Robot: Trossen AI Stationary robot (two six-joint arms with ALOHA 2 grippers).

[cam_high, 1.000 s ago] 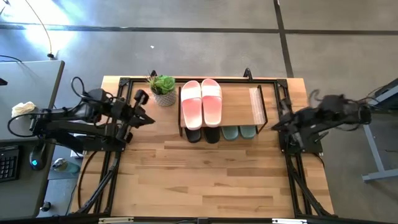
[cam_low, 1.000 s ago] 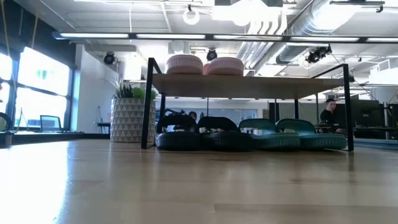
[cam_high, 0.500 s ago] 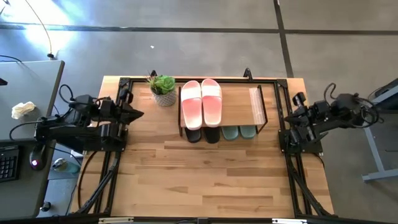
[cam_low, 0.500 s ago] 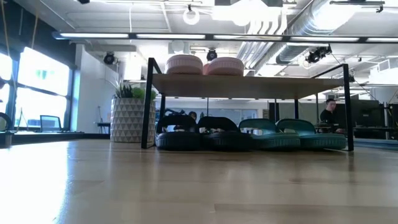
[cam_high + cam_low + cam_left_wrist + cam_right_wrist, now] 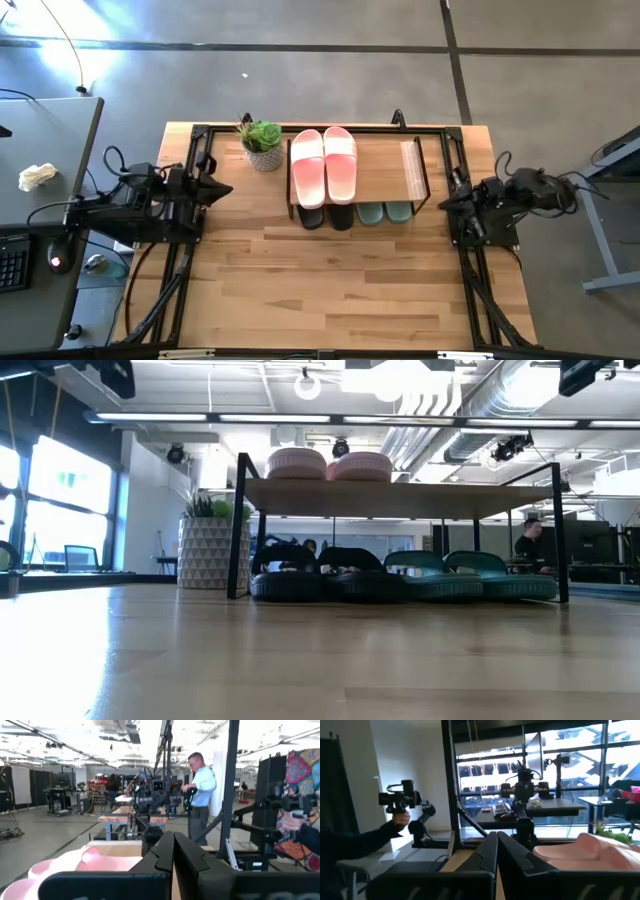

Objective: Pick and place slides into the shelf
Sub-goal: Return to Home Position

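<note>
The shelf [image 5: 385,165] stands at the table's far middle. Two pink slides [image 5: 323,165] lie side by side on its plank top, and also show in the low view [image 5: 328,463]. Two black slides [image 5: 320,575] and two sage green slides [image 5: 470,575] rest on the table under the plank. My left gripper [image 5: 225,188] is shut and empty at the table's left edge, level, pointing toward the shelf; its closed fingers show in the left wrist view [image 5: 173,837]. My right gripper [image 5: 445,203] is shut and empty at the right edge, pointing toward the shelf [image 5: 497,837].
A small potted plant [image 5: 263,140] stands just left of the shelf. The near half of the wooden table [image 5: 330,290] is bare. A black frame runs along the table's left, right and far edges. People stand in the room beyond the table.
Both arms have folded down, the left drawing back slightly toward the table's left edge. The slides and the shelf have stayed where they were.
</note>
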